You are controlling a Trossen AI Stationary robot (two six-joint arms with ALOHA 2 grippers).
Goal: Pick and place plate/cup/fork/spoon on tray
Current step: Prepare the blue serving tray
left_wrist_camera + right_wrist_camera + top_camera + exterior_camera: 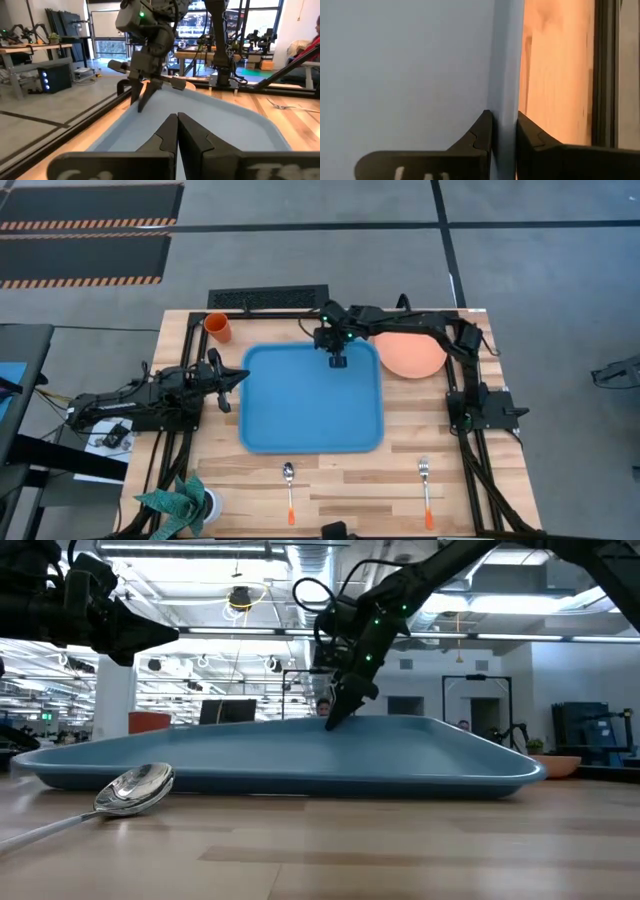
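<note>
The blue tray lies in the middle of the table. My right gripper stands over its far rim, near the far right corner, shut on that rim. The salmon-orange plate rests flat on the table to the right of the tray, partly under my right arm. The orange cup stands upright at the far left. The spoon and the fork lie near the table's near edge. My left gripper is shut and empty at the tray's left rim. My right gripper pinches the tray's far rim between its two fingers, one finger inside the tray and one outside. The fingers come from above, pointing down, and lie across the rim. The tray's near side rests on the table.
A teal crinkled thing beside a white cup sits at the near left corner. A black grille lies beyond the table's far edge. Bare wood shows between the tray and the cutlery.
</note>
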